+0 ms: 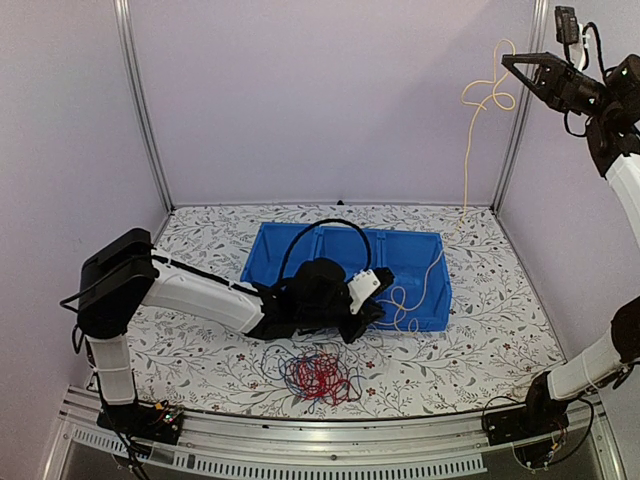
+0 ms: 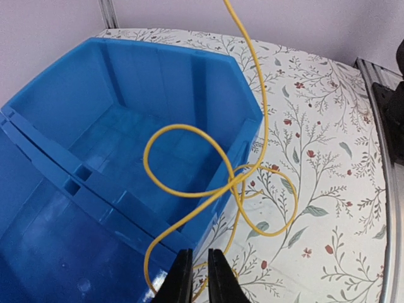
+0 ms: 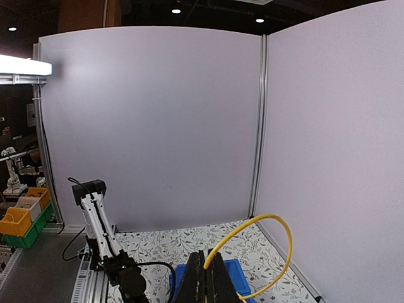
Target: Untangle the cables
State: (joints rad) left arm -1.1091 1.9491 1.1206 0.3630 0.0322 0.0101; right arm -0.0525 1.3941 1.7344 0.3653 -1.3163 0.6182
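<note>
The yellow cable (image 1: 465, 150) is drawn out of the mess and stretched nearly its whole length. Its upper end sits high in the far right corner, knotted into a few small loops. From there it drops in a long straight run to the desk (image 1: 500, 320) and curls into loose loops over the right end of the blue bin (image 1: 300, 245). Held this tall, its weight can pull the kinks straight, and it hangs clear of the other cables.

The right claw (image 1: 512, 68) is clenched on that upper end; in its own wrist view the cable arcs straight out of the closed fingertips.

The left claw (image 1: 372, 306) waits low at the bin's front wall, beside the lower loops, probably to steady or feed the slack. Its jaws stand almost together and a yellow strand runs down toward the narrow gap. I cannot tell whether it is pinched.

The red and dark blue cables (image 1: 318, 375) lie as one tangled heap on the desk in front of the bin, apart from the yellow one, so most of the sorting looks undone.
</note>
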